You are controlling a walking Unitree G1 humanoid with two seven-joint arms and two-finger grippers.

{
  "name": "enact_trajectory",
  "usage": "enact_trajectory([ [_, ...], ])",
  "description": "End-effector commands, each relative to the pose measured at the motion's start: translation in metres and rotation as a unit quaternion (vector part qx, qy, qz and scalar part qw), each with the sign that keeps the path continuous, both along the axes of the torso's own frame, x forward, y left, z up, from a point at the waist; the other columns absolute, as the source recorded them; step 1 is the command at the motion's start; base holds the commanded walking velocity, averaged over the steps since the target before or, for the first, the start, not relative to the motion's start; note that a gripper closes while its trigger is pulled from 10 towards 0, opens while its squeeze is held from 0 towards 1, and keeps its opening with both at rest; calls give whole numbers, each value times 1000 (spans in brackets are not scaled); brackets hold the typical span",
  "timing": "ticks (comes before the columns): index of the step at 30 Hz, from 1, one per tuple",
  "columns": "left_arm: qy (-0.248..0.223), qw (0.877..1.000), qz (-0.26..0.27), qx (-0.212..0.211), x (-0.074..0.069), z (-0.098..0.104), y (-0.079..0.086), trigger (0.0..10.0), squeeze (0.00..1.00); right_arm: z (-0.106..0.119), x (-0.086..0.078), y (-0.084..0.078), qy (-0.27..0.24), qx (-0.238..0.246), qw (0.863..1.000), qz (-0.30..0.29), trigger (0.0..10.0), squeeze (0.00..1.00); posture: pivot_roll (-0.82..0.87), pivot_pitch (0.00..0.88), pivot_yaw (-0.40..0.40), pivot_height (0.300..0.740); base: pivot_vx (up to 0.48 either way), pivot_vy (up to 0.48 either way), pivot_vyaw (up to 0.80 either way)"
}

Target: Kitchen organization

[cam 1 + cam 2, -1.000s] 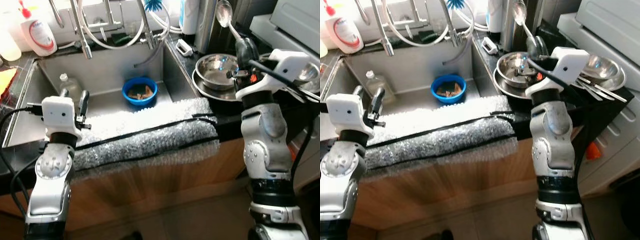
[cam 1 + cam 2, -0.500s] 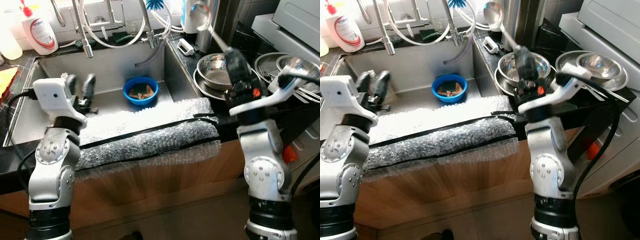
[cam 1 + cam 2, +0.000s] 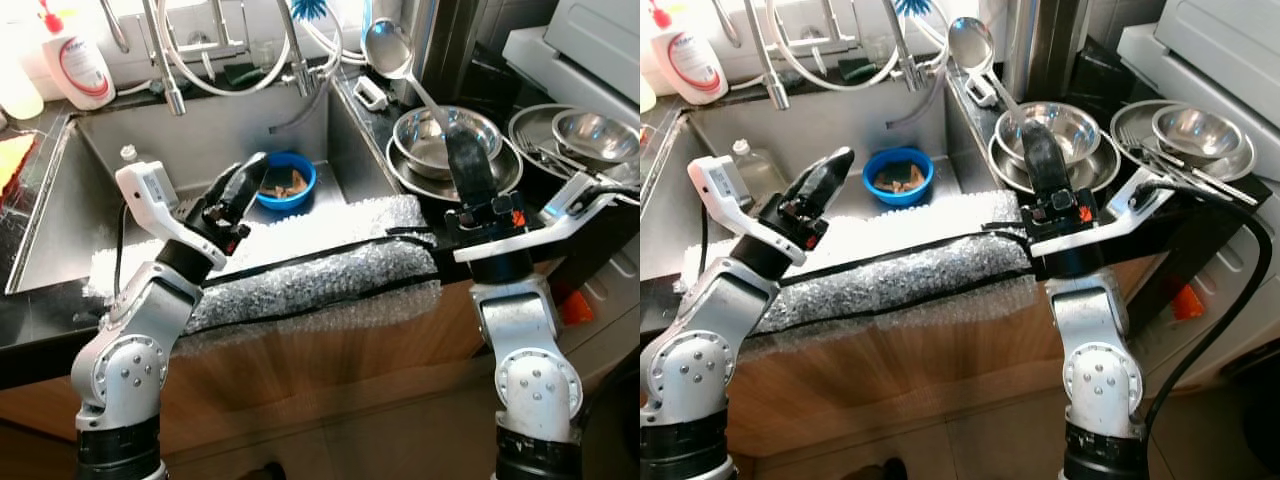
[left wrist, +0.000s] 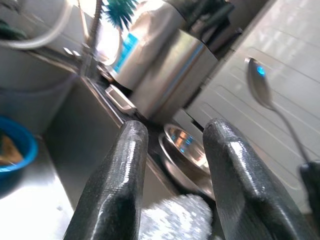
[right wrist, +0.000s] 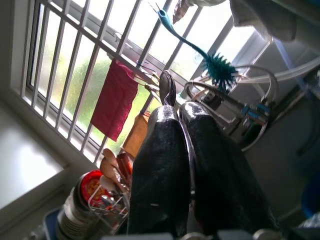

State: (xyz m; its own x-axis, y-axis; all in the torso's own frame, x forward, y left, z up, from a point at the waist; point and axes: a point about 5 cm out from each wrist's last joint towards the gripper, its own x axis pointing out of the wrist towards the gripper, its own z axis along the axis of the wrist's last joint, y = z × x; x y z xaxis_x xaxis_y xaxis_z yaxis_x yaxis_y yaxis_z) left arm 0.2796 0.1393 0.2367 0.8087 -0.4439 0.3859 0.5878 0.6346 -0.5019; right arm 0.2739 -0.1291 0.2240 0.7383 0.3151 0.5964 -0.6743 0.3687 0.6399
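item: right gripper [image 3: 462,148], fingers pressed together on the handle of 1 steel ladle [image 3: 385,48], which we see raised with its bowl up near the tall steel canister [image 4: 165,75], above the stacked steel bowls [image 3: 445,140] on the black table [image 3: 470,240] to the right of the sink [image 3: 110,140]. item: left gripper [image 3: 240,185], fingers parted and holding nothing, reaching over the sink's front edge toward the blue bowl [image 3: 281,180], not touching it. item: blue bowl, sitting on the sink floor with brown scraps inside. item: bubble wrap [image 3: 310,270] with 2 black tape lines, draped over the sink's front rim. item: 1 more steel bowl [image 3: 590,133] with cutlery on a plate further right. item: white soap bottle [image 3: 78,62] at the back left, hoses and faucet [image 3: 170,60] behind the sink, small clear bottle [image 3: 743,160] standing in the sink's left part.
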Motion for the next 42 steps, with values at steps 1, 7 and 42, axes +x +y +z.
enact_trajectory([
  [1, -14, 1000, -21, 1, -5, 6, -5, 10000, 0, 5, -3, 7, -8, 4, 1000, 21, 10000, 0, -51, 104, 51, 740, 0, 0, 0],
  [7, -7, 998, -58, -21, -11, 3, -20, 10000, 0, -14, -12, 29, 34, 7, 997, 72, 10000, 0, -56, 95, 48, 740, 0, 0, 0],
  [42, 5, 996, -95, 1, -18, -4, -36, 10000, 0, -20, -24, 56, 33, -69, 986, 148, 10000, 0, -56, 121, 37, 740, 0, 0, 0],
])
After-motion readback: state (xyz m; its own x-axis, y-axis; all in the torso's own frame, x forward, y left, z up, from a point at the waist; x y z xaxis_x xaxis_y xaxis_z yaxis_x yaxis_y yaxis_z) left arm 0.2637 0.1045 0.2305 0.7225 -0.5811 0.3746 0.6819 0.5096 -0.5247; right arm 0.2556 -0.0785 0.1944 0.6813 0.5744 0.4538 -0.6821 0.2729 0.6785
